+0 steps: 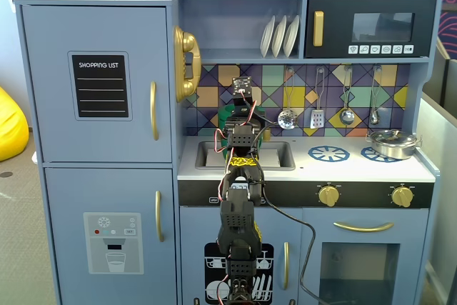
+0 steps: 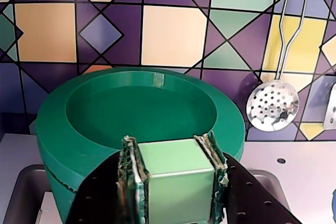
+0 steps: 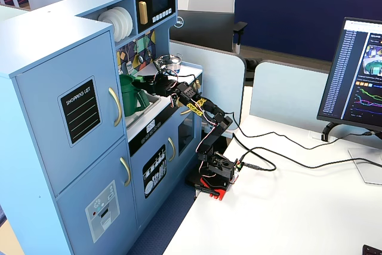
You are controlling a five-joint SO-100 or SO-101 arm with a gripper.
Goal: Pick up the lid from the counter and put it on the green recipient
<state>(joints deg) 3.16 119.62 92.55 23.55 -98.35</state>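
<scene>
While the lid (image 2: 142,116) fills the wrist view as a green rimmed disc, its pale green square knob (image 2: 176,182) sits pinched between the 2 jaws of the gripper (image 2: 176,192), so the lid hangs directly ahead of the fingers. In a fixed view the green recipient (image 3: 132,95) stands by the sink (image 1: 275,155), just under the lid. Whether the lid is already centred over its mouth I cannot tell; the steel skimmer (image 2: 273,105) hangs behind.
</scene>
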